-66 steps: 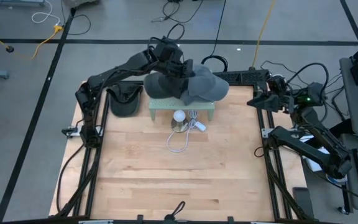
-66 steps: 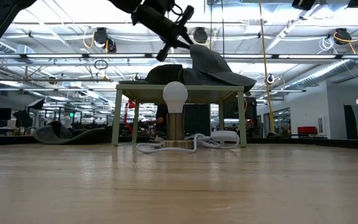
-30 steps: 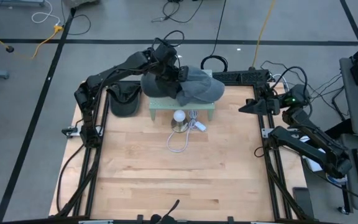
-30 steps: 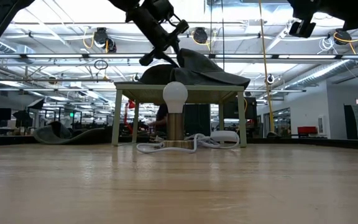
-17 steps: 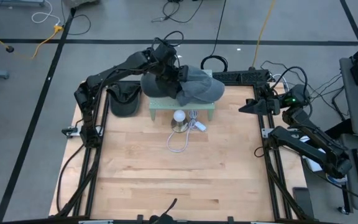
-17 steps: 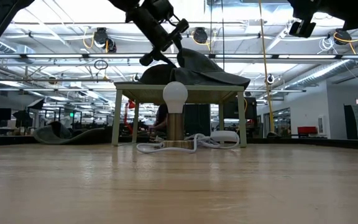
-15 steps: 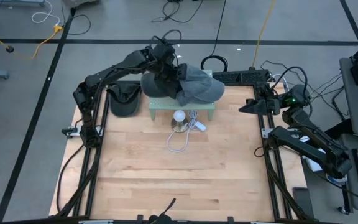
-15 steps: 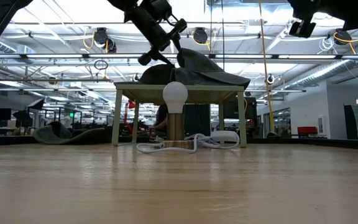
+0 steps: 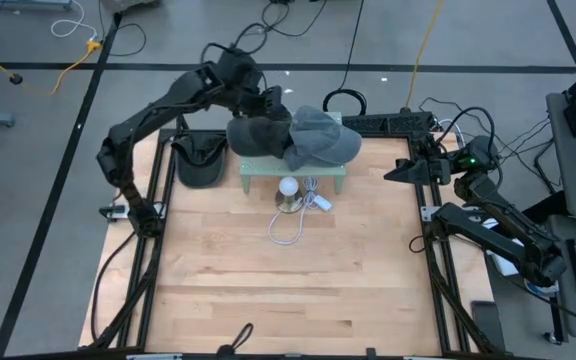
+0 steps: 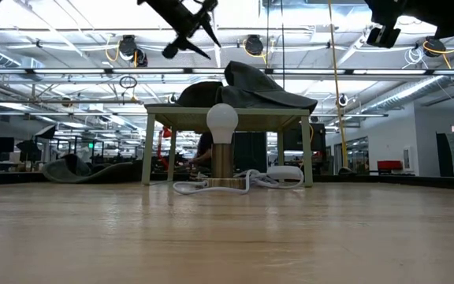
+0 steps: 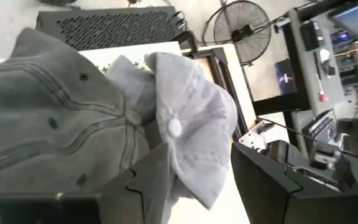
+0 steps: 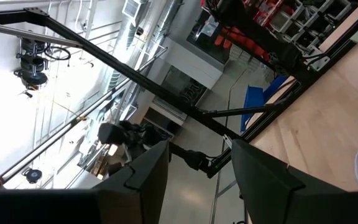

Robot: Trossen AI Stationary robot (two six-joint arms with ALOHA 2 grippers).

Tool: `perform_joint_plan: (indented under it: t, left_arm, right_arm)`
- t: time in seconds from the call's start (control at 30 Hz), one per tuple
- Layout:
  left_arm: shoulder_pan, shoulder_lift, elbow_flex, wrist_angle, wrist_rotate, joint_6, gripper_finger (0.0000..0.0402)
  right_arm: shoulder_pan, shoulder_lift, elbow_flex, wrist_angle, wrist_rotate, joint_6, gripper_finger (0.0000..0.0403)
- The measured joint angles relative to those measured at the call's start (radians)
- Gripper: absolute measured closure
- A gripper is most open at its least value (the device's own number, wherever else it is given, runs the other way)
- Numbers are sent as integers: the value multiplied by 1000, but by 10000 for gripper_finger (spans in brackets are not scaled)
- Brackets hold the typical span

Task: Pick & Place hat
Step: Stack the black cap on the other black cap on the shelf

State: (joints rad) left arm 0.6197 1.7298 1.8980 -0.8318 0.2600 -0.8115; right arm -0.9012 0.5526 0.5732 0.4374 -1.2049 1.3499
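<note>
Two hats lie on a small green table [image 9: 294, 179]: a dark grey hat [image 9: 256, 134] and a lighter grey hat [image 9: 324, 140] whose edge laps over it. Both show in the left wrist view, the dark one [image 11: 55, 124] beside the light one [image 11: 194, 121]. My left gripper [image 9: 270, 100] hangs open above the dark hat's far side, clear of both; the low view shows it [image 10: 187, 35] well above the hats [image 10: 247, 85]. My right gripper [image 9: 396, 172] waits open at the table's right edge, pointing left.
A lamp with a white bulb [image 9: 288, 187] and its white cable [image 9: 293, 225] sit just in front of the small table. Another dark hat [image 9: 200, 162] lies at the far left of the wooden tabletop. The near half of the tabletop [image 9: 288, 290] is bare wood.
My left gripper has let go of the hats and risen up and back toward the table's far left corner. The lighter grey hat has settled a little lower and further left on the small table. My right arm has moved down a little.
</note>
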Motion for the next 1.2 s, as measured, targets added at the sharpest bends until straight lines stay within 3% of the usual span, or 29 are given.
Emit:
perform_joint_plan:
  t: [0.43, 0.77, 0.93, 1.2]
  left_arm:
    - [35, -141, 1, -299, -14, 144, 249]
    - [-1, -220, 2, -600, -118, 330, 250]
    - [-111, -228, 1, -742, -289, 356, 250]
    - [-339, -229, -16, -740, -568, 286, 250]
  right_arm:
    - [0, 0, 0, 4, 29, -2, 234]
    - [0, 0, 0, 4, 53, -4, 234]
    - [0, 0, 0, 4, 68, -32, 234]
    - [0, 0, 0, 6, 110, -69, 234]
